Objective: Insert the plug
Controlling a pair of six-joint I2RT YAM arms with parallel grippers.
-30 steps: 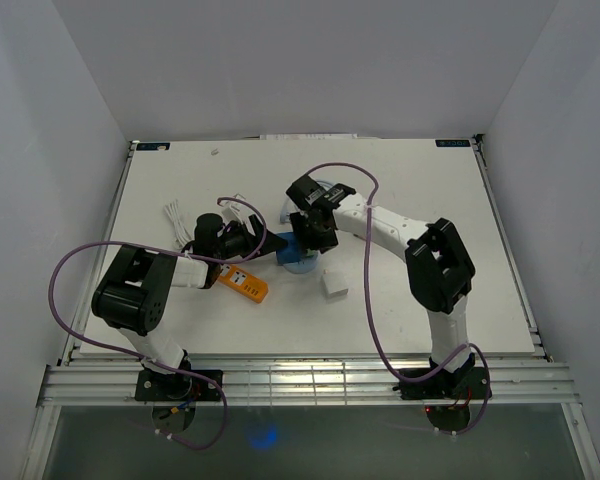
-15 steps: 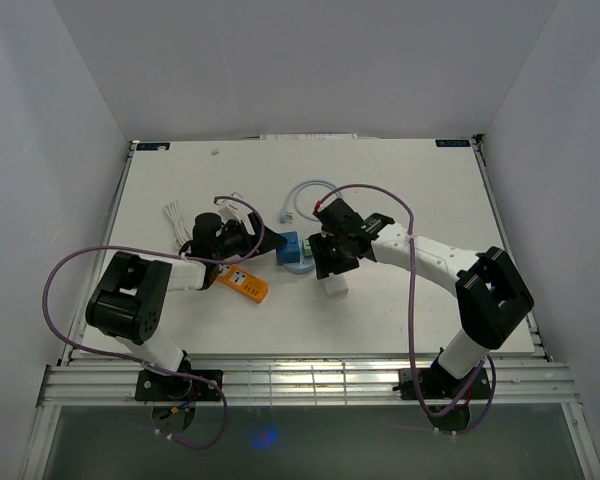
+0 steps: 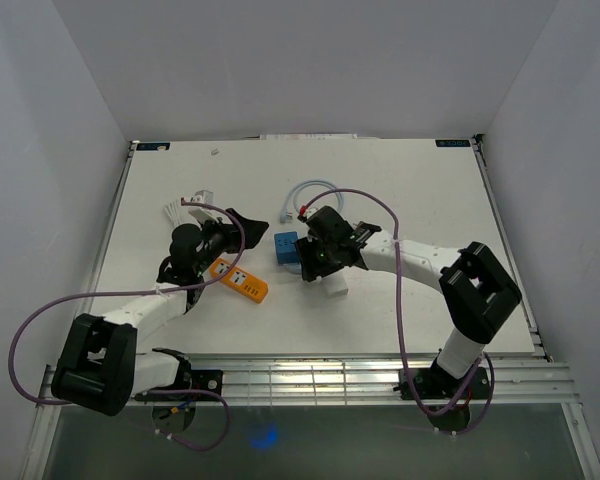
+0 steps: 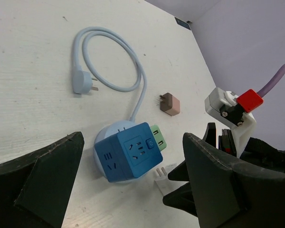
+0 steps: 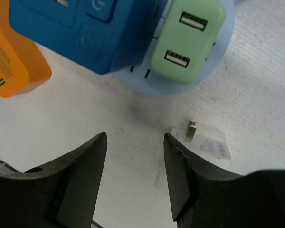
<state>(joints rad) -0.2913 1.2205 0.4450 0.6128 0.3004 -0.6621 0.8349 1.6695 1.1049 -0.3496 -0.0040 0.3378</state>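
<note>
While the white plug [image 5: 211,146] lies half hidden behind the spread, empty right gripper [image 5: 134,142], the left gripper [image 4: 133,137] gapes empty.

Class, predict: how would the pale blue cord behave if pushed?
Probably floppy: the cord lies in a loose loop, so it would likely bend, not slide whole. Its plug lies free and may drag along; the blue socket cube probably anchors the other end.
</note>
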